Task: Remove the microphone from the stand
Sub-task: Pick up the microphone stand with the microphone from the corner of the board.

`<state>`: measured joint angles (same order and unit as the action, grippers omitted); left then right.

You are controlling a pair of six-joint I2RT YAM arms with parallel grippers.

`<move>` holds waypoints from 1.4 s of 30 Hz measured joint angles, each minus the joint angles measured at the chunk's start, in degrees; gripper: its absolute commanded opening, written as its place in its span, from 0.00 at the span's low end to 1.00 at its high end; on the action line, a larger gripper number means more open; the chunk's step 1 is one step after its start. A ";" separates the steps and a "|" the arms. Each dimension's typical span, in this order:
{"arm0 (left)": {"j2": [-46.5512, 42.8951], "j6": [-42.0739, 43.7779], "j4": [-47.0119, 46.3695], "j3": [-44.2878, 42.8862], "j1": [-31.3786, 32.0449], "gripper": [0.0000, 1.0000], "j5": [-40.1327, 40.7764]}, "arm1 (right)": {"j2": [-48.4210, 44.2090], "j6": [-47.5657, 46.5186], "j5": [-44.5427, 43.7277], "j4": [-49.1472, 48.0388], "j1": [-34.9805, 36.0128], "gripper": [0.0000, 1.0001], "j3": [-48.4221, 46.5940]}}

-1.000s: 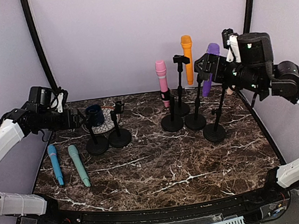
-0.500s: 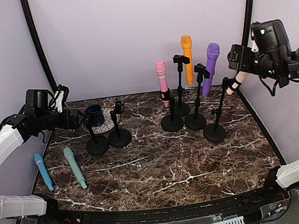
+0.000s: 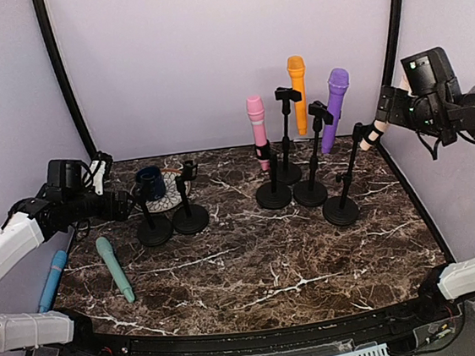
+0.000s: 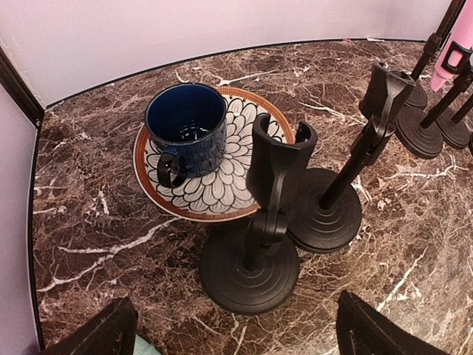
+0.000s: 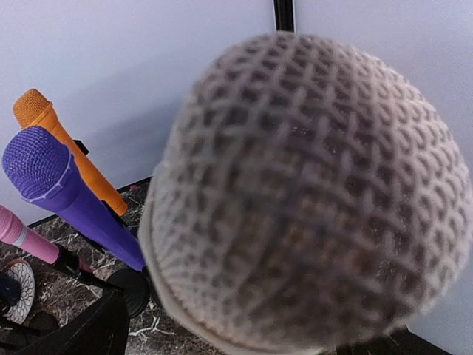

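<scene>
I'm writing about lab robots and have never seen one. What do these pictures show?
Two robot arms are bolted at the near edge of a table. One picture looks down from above and behind them; the other two come from a camera on each wrist. A pink microphone, an orange microphone and a purple microphone rise among tall stands; a beige microphone tilts in the rightmost stand. Two short stands are empty, beside a blue cup on a plate. Two bluish microphones lie flat at the left. The left gripper is open and holds nothing. The right gripper is open too, the beige microphone's head right before its camera.
</scene>
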<state>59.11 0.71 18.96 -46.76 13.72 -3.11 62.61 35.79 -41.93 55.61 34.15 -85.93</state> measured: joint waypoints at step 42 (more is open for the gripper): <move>-0.37 1.66 -2.67 1.84 -0.02 0.95 2.10 | -10.08 -13.35 12.26 -24.61 -4.59 0.16 13.88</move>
<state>58.74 2.37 16.29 -44.93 13.69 -1.02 52.53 22.44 -29.67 31.00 29.56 -72.05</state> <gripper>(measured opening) 0.953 0.366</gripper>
